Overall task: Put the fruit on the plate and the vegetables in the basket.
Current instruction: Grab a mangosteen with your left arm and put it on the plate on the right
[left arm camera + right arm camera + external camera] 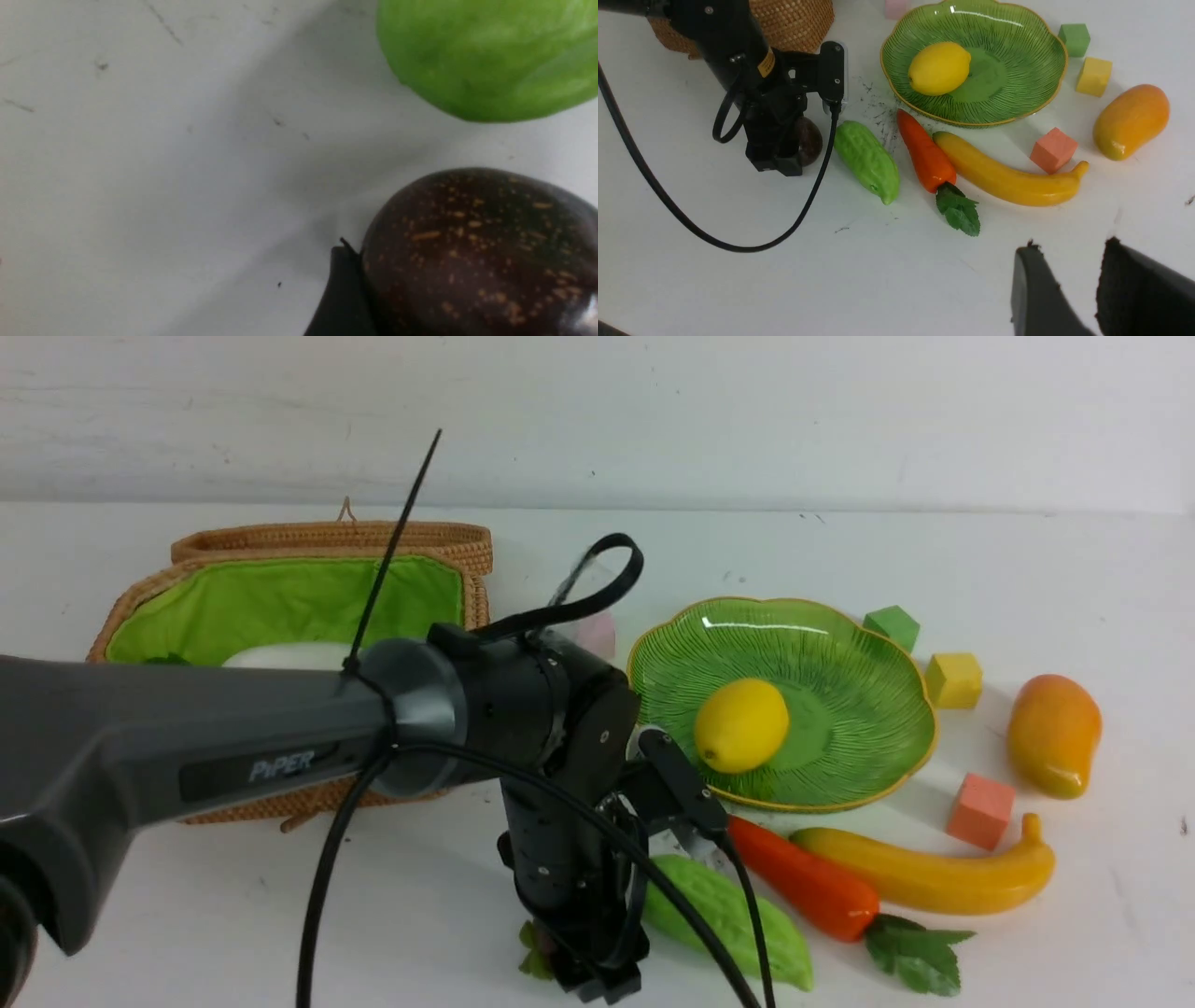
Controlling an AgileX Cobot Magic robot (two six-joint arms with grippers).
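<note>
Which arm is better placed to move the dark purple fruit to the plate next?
Left. The left pincer is down at the dark fruit, one finger touching it in the left wrist view. The right pincer hangs open, apart, high above the table.

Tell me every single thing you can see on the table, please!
basket: one, brown, green lining, far left
radish: one, white, inside the basket
plate: one, green, middle
lemon: one, yellow, on the plate
mango: one, orange-yellow, far right
banana: one, yellow, in front of plate
carrot: one, orange, beside the banana
gourd: one, light green, beside the carrot
dark fruit: one, purple-brown, at left fingers
cubes: four, salmon, green, yellow, pink, around the plate
left fingers: black, one touching dark fruit
right fingers: black, apart, empty
</note>
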